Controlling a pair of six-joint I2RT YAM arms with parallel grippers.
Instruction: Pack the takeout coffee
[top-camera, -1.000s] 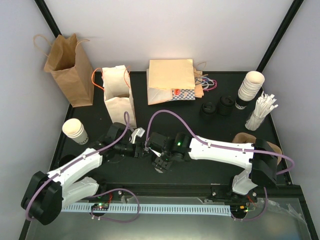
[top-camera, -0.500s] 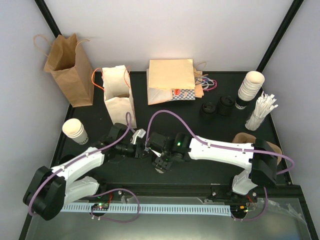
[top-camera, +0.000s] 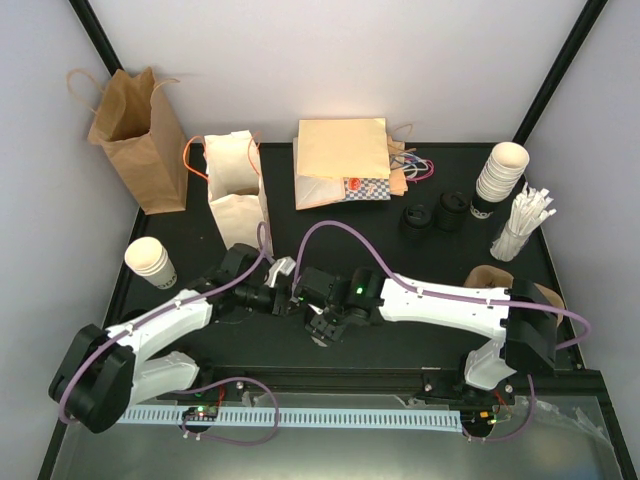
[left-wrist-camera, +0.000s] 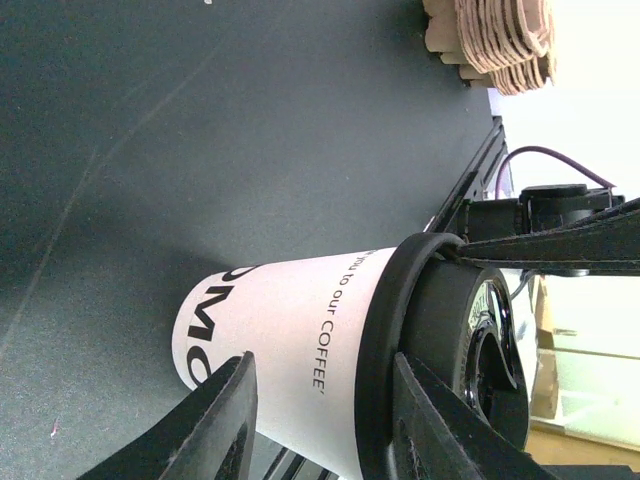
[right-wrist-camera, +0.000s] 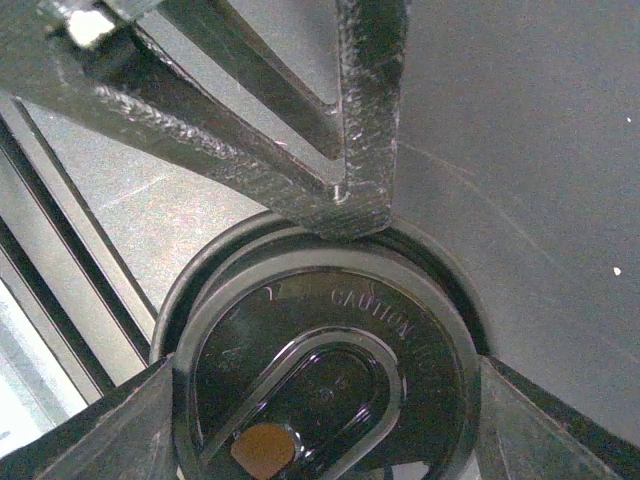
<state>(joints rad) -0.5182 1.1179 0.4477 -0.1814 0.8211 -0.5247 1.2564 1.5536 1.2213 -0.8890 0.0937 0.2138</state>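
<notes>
The takeout coffee (left-wrist-camera: 300, 340), a cream-white cup with black print and a black lid (right-wrist-camera: 330, 390), stands upright on the black table near its front middle. My right gripper (right-wrist-camera: 325, 370) reaches down over it from above, its fingers pressed against opposite sides of the lid's rim. In the top view the right gripper (top-camera: 322, 328) hides most of the cup. My left gripper (left-wrist-camera: 322, 358) comes in level from the left, with one fingertip (right-wrist-camera: 350, 200) touching the lid's rim. Its jaws are apart, one finger at lid height and the other low by the cup wall. The left gripper (top-camera: 293, 298) holds nothing.
A brown paper bag (top-camera: 135, 135) and a white bag (top-camera: 235, 190) stand at the back left, and flat bags (top-camera: 345, 165) lie at the back middle. Loose black lids (top-camera: 430, 215), stacked cups (top-camera: 498, 178), stirrers (top-camera: 525, 225) and brown carriers (top-camera: 497, 280) are on the right. Another cup stack (top-camera: 150, 262) is on the left.
The left gripper's jaws have narrowed a little and its arm has edged slightly towards the cup. The right arm and the cup have stayed where they were.
</notes>
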